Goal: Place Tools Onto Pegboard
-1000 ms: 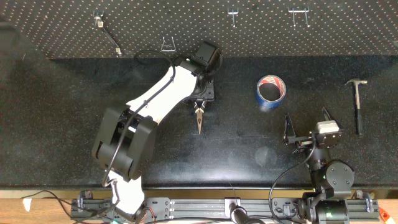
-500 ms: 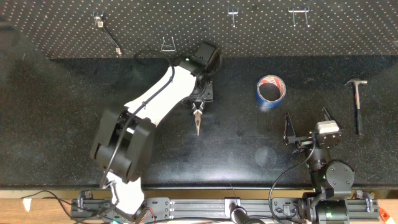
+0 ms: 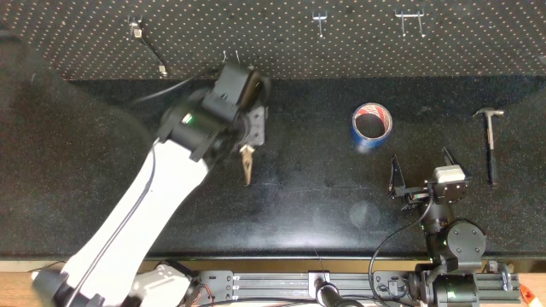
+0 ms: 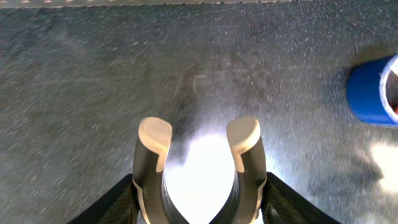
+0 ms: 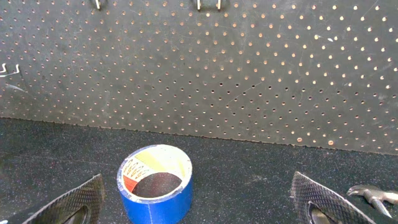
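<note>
My left gripper (image 3: 248, 135) is shut on a pair of pliers (image 3: 246, 164) and holds it above the black table, close to the pegboard (image 3: 358, 38). In the left wrist view the pliers' two cream handle ends (image 4: 155, 134) stick out between the dark fingers (image 4: 127, 199). My right gripper (image 3: 421, 170) stands open at the near right, holding nothing, and faces the pegboard (image 5: 249, 74). A blue tape roll (image 3: 372, 125) (image 5: 155, 183) lies in front of it. A hammer (image 3: 490, 141) lies at the far right.
Wire hooks (image 3: 320, 19) (image 3: 411, 19) hang on the upper pegboard, a triangular hook (image 3: 230, 60) sits just behind the left gripper, and a black hook (image 3: 150, 47) is further left. The tape roll (image 4: 373, 87) is off to one side of the left gripper.
The left arm has swung left and lifted, carrying the pliers from the table's middle toward the triangular hook. The right arm has not moved.
</note>
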`<move>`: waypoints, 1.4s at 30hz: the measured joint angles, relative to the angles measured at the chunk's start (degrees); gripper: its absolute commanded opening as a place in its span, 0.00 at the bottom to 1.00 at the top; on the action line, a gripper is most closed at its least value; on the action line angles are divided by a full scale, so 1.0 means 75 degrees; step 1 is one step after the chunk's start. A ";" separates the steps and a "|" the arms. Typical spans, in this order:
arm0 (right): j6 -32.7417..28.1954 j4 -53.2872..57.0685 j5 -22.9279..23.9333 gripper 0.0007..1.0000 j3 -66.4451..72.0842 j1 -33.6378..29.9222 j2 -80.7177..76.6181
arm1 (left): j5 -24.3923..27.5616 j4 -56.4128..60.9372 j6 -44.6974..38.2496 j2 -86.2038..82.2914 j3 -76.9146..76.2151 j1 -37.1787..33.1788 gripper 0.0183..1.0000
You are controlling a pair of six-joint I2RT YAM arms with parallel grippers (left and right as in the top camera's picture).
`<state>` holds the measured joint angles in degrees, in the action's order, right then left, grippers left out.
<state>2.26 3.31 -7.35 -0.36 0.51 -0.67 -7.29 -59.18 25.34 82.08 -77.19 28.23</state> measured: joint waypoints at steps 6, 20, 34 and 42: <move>0.0000 0.0000 0.0000 0.98 0.0000 0.0000 0.0000 | -0.0248 0.0251 0.0032 -0.1256 0.1291 0.0000 0.01; 0.0000 0.0000 0.0000 0.98 0.0000 0.0000 0.0000 | -0.2771 0.6983 -0.0595 -0.0842 0.2973 -0.0315 0.01; 0.0000 0.0000 0.0000 0.98 0.0000 0.0000 0.0000 | -0.2964 0.8329 -0.1355 -0.0708 0.2975 -0.0982 0.01; 0.0000 0.0000 0.0000 0.98 0.0000 0.0000 0.0000 | -0.2763 0.8533 -0.1434 -0.1676 0.3375 -0.0982 0.01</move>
<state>2.26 3.31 -7.35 -0.36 0.51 -0.67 -28.01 4.82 14.59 69.52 -51.88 20.86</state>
